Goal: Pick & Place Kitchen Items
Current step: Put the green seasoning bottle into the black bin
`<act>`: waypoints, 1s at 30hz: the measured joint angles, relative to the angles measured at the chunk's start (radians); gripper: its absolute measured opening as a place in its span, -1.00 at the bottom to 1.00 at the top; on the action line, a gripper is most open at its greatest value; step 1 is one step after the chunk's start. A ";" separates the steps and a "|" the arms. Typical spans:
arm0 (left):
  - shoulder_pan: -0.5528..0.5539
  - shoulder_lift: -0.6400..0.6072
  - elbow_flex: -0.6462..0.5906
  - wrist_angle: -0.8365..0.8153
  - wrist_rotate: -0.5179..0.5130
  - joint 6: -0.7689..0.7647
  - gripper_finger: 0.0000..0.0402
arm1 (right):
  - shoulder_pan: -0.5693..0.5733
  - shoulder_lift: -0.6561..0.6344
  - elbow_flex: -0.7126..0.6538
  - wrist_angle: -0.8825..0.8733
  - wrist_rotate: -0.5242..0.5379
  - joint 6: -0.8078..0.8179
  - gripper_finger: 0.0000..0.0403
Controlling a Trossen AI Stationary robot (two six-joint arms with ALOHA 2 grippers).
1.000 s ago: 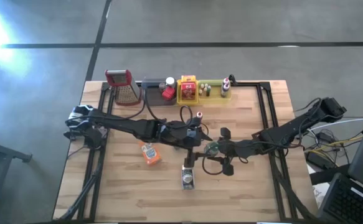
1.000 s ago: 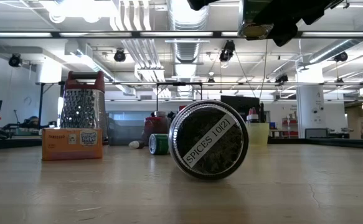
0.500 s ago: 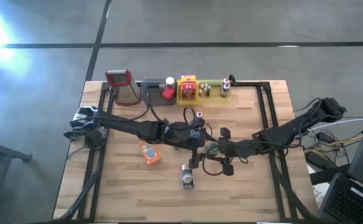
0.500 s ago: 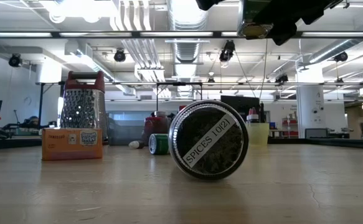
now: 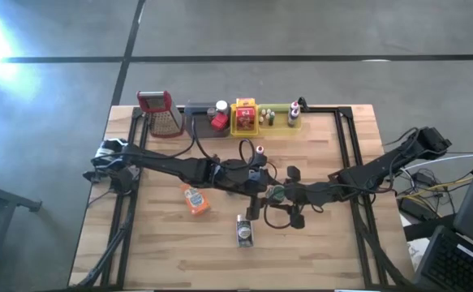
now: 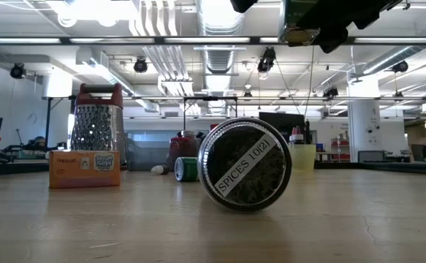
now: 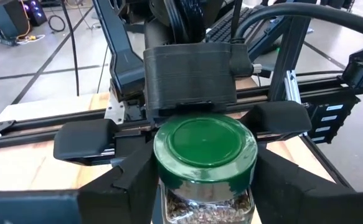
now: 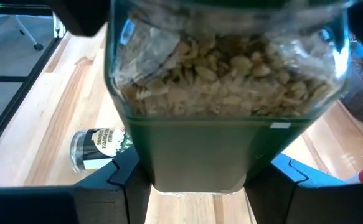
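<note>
- Green is the colour to look for: the green-lidded glass jar (image 5: 277,194) of dried flakes is hanging in the air over the middle of the wooden table (image 5: 317,251).
- right gripper (image 5: 284,197) is clamping that jar.
- left gripper (image 5: 262,188) is sitting right up against the jar's lid end; can't tell if it's actually gripping.
- dark-capped round spice jar (image 5: 243,230) is lying on its side near the table's front edge, orange packet (image 5: 195,199) is lying off toward the left edge.
- grey tray (image 5: 199,122), yellow tray (image 5: 245,119) and green tray (image 5: 278,118) are lining the far edge.
</note>
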 joint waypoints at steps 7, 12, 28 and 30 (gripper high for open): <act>0.000 0.000 0.000 0.000 0.001 0.001 0.08 | 0.000 0.000 0.000 -0.002 -0.001 0.008 0.08; 0.000 0.000 -0.002 -0.004 -0.006 0.001 0.07 | 0.001 0.000 0.000 -0.003 -0.002 0.028 0.35; 0.004 -0.138 -0.023 -0.272 -0.626 -0.046 0.07 | -0.001 -0.073 -0.040 -0.292 -0.003 0.286 0.63; 0.013 -0.159 -0.055 -0.266 -0.672 -0.049 0.07 | -0.004 -0.072 -0.050 -0.292 0.004 0.287 0.60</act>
